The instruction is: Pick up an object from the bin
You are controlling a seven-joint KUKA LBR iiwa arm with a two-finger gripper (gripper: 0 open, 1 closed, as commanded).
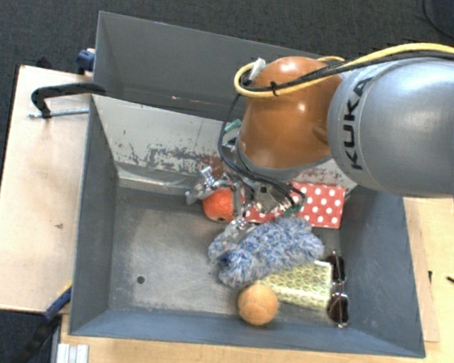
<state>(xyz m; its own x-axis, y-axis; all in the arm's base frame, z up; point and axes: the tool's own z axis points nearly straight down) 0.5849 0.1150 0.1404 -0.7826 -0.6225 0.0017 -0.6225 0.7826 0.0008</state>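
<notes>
Orange-red ball (217, 207) sits between the fingers (204, 186), which stand apart on either side of it; can't tell if they touch it. Blue-grey knitted piece (267, 245) lies just beside the fingers on the camera side. Red white-dotted box (324, 204) is behind them, arm side. Beyond the knit: tan ball (257, 304), yellow-green patterned item (306, 285), sunglasses (336, 297). Orange wrist cover (287, 109) hides the finger bases.

One camera looks down obliquely into the bin (177, 60).
</notes>
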